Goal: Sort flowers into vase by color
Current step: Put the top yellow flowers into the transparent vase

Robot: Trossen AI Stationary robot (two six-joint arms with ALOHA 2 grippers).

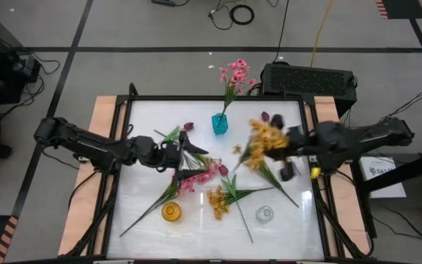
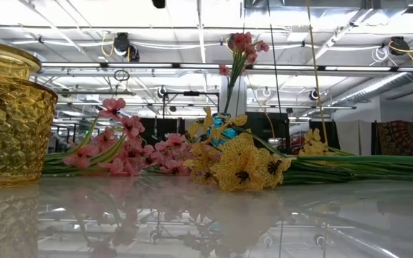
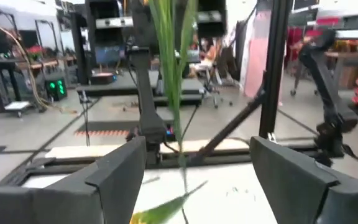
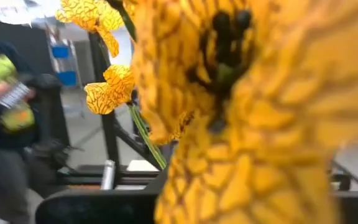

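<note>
My right gripper is over the table's right half, shut on a yellow flower spray, whose blossoms fill the right wrist view. My left gripper is open at mid-table. A green stem runs between its fingers, clear of both. On the table lie pink flowers, two other yellow sprays and dark tulip buds. A blue vase at the far middle holds pink flowers. A yellow vase and a clear vase stand near the front. My right gripper holds the yellow spray at its blossom end, coming level from the table's right side. The blossoms hide the fingers and the exact place of contact. The green stem trails toward the near edge; I cannot tell whether its tip rests on the table.
A black box stands beyond the table's far right edge. The raised frame runs around the white tabletop. Stems and leaves lie spread between the vases in front. A person stands in the room beyond the table.
</note>
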